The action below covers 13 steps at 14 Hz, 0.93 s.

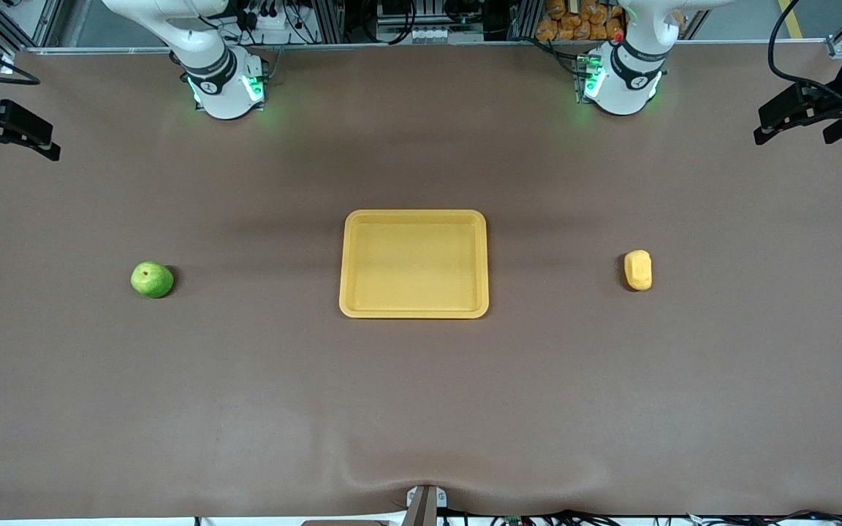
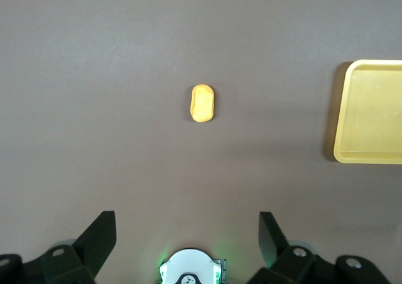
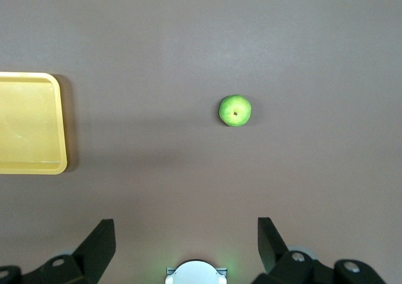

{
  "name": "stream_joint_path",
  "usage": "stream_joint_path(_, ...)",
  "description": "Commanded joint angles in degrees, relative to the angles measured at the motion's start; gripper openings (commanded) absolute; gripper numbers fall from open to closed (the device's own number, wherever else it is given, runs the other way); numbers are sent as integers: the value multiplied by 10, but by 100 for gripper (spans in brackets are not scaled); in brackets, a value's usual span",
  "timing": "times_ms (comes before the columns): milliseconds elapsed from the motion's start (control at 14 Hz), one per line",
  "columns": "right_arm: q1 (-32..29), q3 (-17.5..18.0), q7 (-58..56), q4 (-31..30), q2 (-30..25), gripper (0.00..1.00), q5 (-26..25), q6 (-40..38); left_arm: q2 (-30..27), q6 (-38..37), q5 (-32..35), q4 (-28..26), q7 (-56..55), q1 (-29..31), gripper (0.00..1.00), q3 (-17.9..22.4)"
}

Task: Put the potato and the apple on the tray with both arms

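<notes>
Yellow-orange and oblong, with a slightly bumpy skin, the small potato point(image 1: 638, 269) lies on the brown table cover point(image 1: 421, 409) toward the left arm's end, at about three o'clock from the tray and well apart from it. The small round bright green apple point(image 1: 151, 279), its brownish stem dimple turned upward, sits at about nine o'clock from the tray, toward the right arm's end and equally far out. Between them, at the middle of the table, rests the flat rectangular yellow-orange plastic tray point(image 1: 414, 216) with rounded corners and a low raised rim; nothing lies in it, so neither placement has been made.

Both pieces look light and firm, likely smooth enough to slip. The potato would best be pinched across its narrow waist, fingers on the long flanks; the apple across its widest girth, below the tapered top, since a rounder body may roll if nudged.

High over the potato hangs the left gripper point(image 2: 187, 234), its black fingers point(image 2: 100, 234) spread wide and carrying nothing. High over the apple hangs the right gripper point(image 3: 186, 237), fingers point(image 3: 100, 240) likewise spread wide and empty. Each arm waits raised above the table.
</notes>
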Motion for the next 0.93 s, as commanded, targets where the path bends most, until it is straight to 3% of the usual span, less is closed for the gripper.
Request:
stream_joint_path(0,-2,2,2,-10,-12,100,-1,-1,-2,-16,-7,11,3,2,100,-2)
stream_joint_path(143,-10,-1,2,-10,-12,100,23,-4,-1,-16,-7,12,4,3,100,-2)
stream_joint_path(857,-15,-4,-4,-3,18,100,14,-1,8,-16,-8,6,10,7,100,-1)
